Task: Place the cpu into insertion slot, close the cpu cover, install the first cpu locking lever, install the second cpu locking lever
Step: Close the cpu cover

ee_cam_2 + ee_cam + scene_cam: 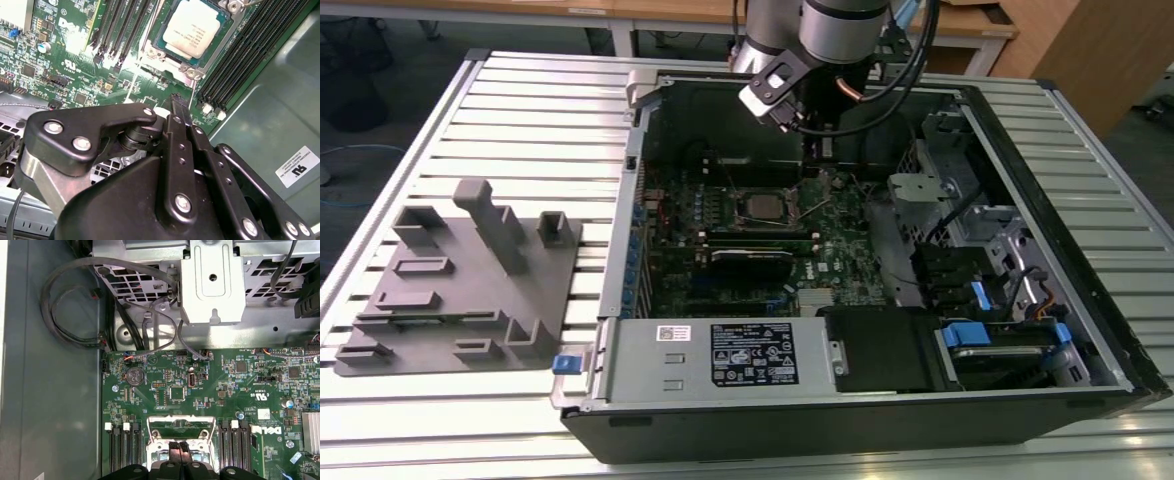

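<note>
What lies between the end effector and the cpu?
In the second wrist view, a strip of green circuit board and the silver frame around the cpu separate it from the end effector.

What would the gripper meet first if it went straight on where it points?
Probably the silver cpu cover just beyond the gripper; depth is unclear, so possibly the green board beside it.

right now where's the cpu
The cpu sits in the insertion slot on the green board, between two banks of black memory slots; in the exterior view it is near the middle of the open case.
</note>
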`<state>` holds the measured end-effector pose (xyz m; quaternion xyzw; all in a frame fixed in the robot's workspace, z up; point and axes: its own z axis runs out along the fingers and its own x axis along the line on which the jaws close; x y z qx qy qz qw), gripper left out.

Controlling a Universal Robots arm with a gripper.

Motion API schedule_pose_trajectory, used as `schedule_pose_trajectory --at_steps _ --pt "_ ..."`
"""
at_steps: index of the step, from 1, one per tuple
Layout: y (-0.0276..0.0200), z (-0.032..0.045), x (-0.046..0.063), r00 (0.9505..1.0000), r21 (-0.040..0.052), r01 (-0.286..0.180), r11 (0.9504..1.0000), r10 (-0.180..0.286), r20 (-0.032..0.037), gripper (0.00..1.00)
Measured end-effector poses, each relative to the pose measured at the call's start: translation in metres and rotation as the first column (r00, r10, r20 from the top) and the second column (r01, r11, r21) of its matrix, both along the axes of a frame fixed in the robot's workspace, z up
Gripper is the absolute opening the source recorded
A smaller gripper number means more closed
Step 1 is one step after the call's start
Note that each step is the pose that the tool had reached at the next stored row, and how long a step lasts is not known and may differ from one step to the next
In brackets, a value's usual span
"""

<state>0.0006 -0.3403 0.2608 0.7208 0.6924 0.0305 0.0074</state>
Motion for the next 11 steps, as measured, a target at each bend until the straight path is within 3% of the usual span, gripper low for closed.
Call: schedule_pose_trajectory --at_steps 11 --pt "0.0 0.0 0.013 1.0 -0.0001 0.0 1.0 0.0 0.0 0.11"
